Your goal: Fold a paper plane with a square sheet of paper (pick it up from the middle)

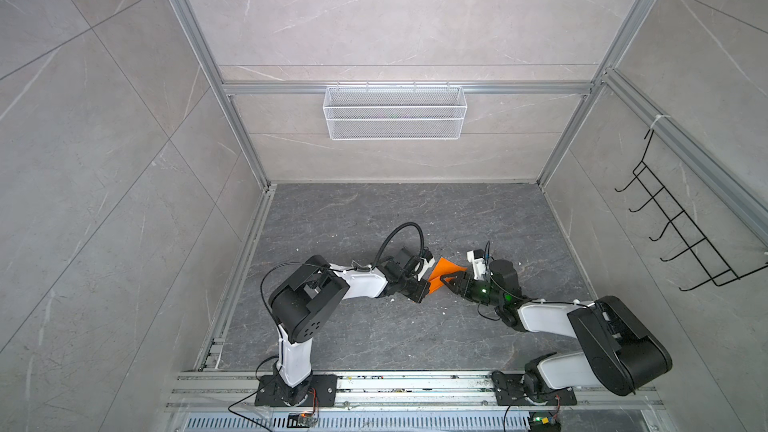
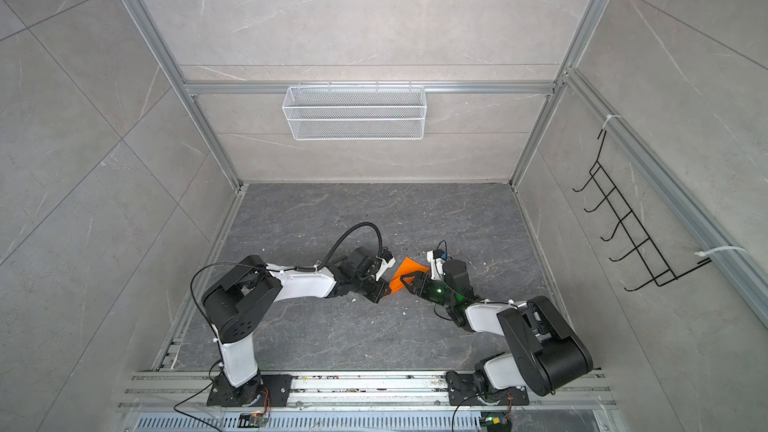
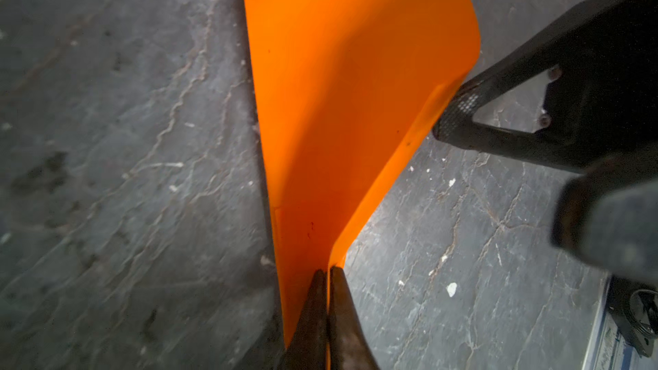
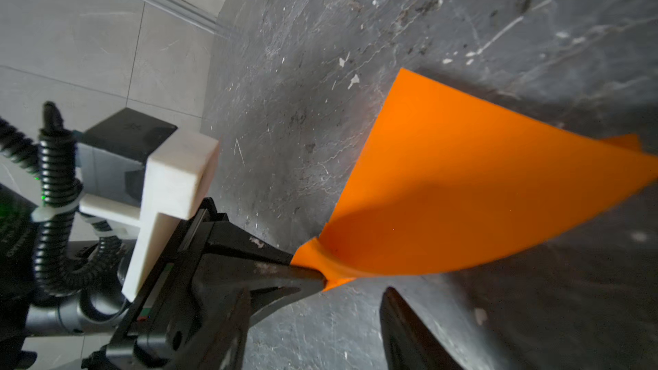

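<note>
- Left end effector [image 3: 327, 274] of mine is pressed together, pinching the narrow end of the orange sheet of paper [image 3: 349, 83].
- From that pinch the sheet fans out wider and curves up off the dark stone-patterned bench [image 1: 374, 334], throwing a shadow beneath it in the right wrist view.
- The sheet is already folded. A second layer shows along one edge in the left wrist view, and a small corner peeks from behind in the right wrist view.
- In both top views the sheet sits around the middle of the bench, between my two end effectors.
- My right end effector [image 1: 451, 281] is spread. One fingertip [image 3: 459, 112] touches the sheet's edge, while the other finger stands clear of the paper, blurred and close to the left wrist camera.
- A white wire-mesh basket [image 1: 395, 112] hangs on the rail of the back wall, well apart from the paper. Through its mesh I make out only the wall behind.
- A black wire hook rack [image 1: 685, 234] hangs on the right-hand wall.
- Small white flecks lie scattered on the bench near the paper.
</note>
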`<action>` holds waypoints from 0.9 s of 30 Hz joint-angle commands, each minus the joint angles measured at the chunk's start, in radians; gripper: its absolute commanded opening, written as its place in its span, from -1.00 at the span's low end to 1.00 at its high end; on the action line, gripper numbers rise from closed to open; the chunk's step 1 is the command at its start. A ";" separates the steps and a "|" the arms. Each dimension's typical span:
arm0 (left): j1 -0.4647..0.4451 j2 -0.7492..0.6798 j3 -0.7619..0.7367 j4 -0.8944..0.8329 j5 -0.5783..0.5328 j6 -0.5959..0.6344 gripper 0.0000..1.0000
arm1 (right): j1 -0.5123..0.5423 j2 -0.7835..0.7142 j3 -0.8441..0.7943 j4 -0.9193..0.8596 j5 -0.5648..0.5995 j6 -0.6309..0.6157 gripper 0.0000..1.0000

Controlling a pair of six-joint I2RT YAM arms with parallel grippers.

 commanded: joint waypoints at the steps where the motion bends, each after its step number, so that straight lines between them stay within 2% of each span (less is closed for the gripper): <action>1: 0.009 -0.030 -0.051 -0.059 -0.117 -0.065 -0.92 | 0.040 -0.002 0.047 -0.040 -0.006 -0.056 0.15; 6: 0.016 -0.035 -0.049 -0.082 -0.124 -0.109 -0.92 | 0.114 0.071 0.116 0.000 -0.051 -0.053 0.06; 13: 0.019 -0.037 -0.066 -0.046 -0.068 -0.146 -0.90 | 0.114 0.221 0.124 0.187 -0.030 0.041 -0.20; 27: 0.024 -0.029 -0.076 -0.012 0.020 -0.128 -0.77 | 0.060 0.293 0.142 0.235 -0.075 0.032 -0.25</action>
